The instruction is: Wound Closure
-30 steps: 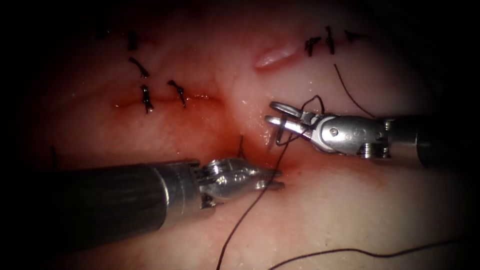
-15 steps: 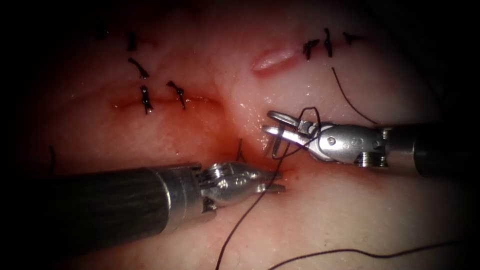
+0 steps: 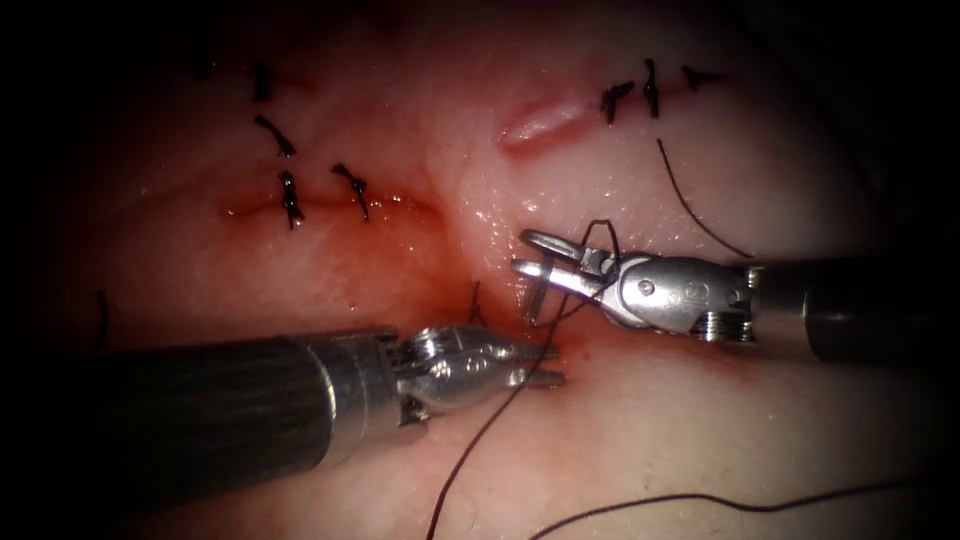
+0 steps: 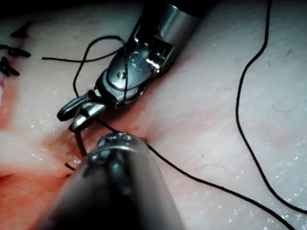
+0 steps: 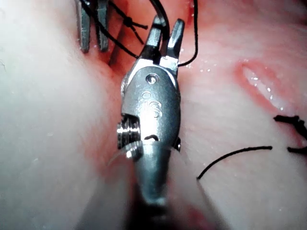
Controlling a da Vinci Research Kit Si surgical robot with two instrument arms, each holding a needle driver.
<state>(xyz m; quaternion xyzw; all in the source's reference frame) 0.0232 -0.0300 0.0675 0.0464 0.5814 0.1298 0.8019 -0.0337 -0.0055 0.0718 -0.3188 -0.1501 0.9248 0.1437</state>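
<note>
My right tool (image 3: 522, 253) comes in from the right, its jaws apart around the curved needle (image 3: 540, 297) near its upper end. The needle hangs down from them, its lower end at the red, wet edge of the cut (image 3: 487, 300); whether it is in the tissue I cannot tell. Dark thread (image 3: 497, 415) loops over the right tool's wrist, runs down past my left tool (image 3: 556, 364) and off the bottom edge. The left tool lies low on the tissue, jaws slightly open, with the thread crossing them. The left wrist view shows the right tool (image 4: 72, 116) and the needle (image 4: 78, 140).
Tied stitches with cut ends (image 3: 291, 197) sit along the closed cut at upper left, more knots (image 3: 650, 88) at upper right beside a small open gap (image 3: 540, 120). A loose thread end (image 3: 690, 205) lies above the right shaft. Red fluid (image 3: 420, 270) stains the tissue.
The right tool has shifted left and a little down, carrying the needle toward the cut. The left tool has hardly moved.
</note>
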